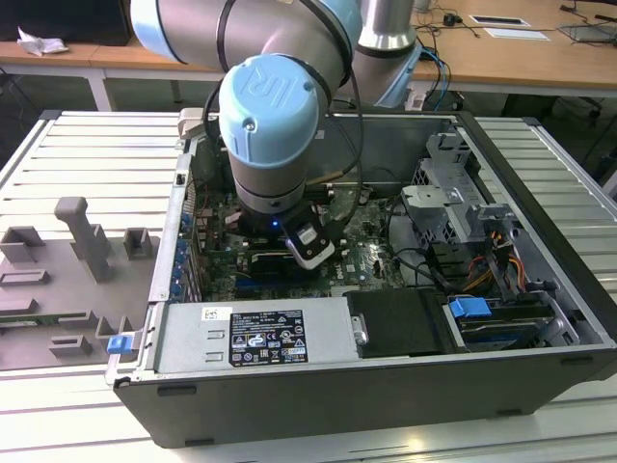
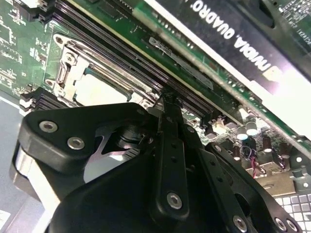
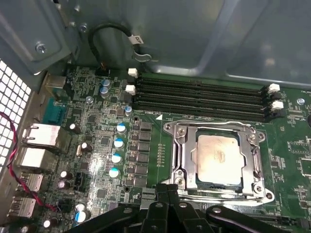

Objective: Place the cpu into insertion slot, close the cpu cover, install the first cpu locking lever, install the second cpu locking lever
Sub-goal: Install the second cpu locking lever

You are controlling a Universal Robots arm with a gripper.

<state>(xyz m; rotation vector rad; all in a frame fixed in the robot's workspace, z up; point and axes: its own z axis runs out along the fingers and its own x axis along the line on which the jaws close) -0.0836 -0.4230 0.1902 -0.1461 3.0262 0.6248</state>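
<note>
Sitting in the insertion slot (image 3: pixel 218 160), the cpu (image 3: pixel 217 156) shows through the closed-looking cpu cover (image 3: pixel 182 158); the gripper (image 3: pixel 167 191) jaws are closed.

We're looking into an open computer case (image 1: pixel 386 405) lying on a pale slatted table (image 1: pixel 87 159). Along its near edge sits a silver power supply (image 1: pixel 260 338) with a label, and toward the exterior view's right we see a grey drive cage (image 1: pixel 453 193) and a blue tab (image 1: pixel 469 311). On the table at the exterior view's left stands a grey fixture (image 1: pixel 82 236) with a small blue clip (image 1: pixel 120 342) beside it. In the first wrist view we pick out four long black memory slots (image 3: pixel 199 97), a row of blue-topped capacitors (image 3: pixel 116 150) and silver rear ports (image 3: pixel 36 145). A black graphics card (image 2: pixel 243 39) crosses the second wrist view.
</note>
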